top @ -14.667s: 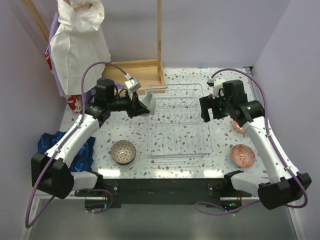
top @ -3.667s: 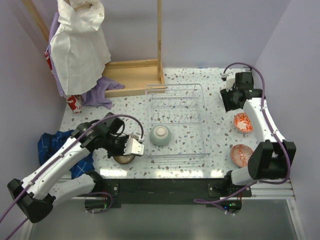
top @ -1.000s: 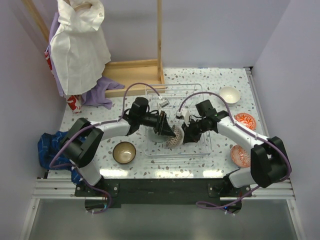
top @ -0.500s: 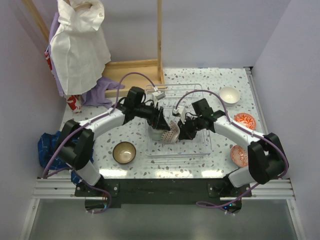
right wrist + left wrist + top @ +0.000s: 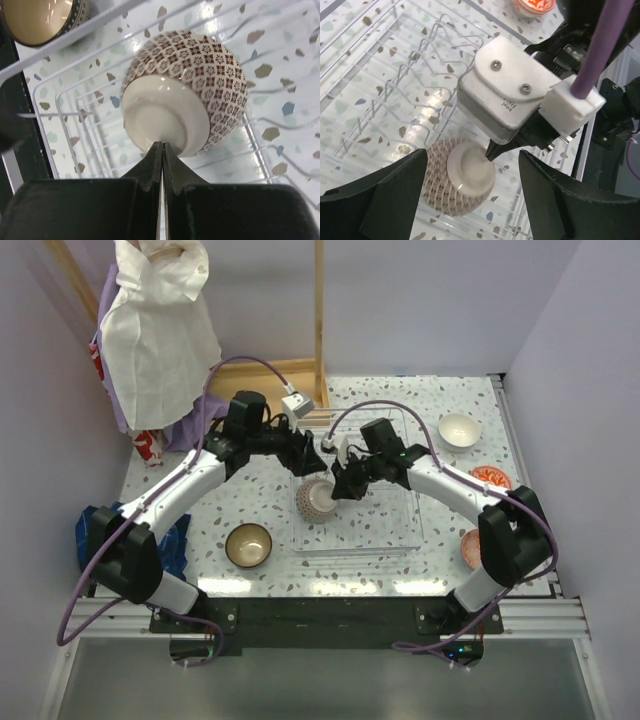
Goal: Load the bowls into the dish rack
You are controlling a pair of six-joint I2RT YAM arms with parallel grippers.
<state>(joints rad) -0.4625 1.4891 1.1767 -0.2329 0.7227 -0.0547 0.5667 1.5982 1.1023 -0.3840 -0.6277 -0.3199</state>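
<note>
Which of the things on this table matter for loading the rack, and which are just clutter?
Job:
rack
patterned bowl, upside down in the rack
tan bowl
white bowl
two orange bowls

Clutter:
wooden frame
white cloth
purple cloth
blue cloth

In the overhead view the left arm hides the rack's far left corner and the right arm part of the patterned bowl [image 5: 318, 498]. A red bowl [image 5: 471, 549] at the table's right edge is half covered, seemingly by that arm's base link.
</note>
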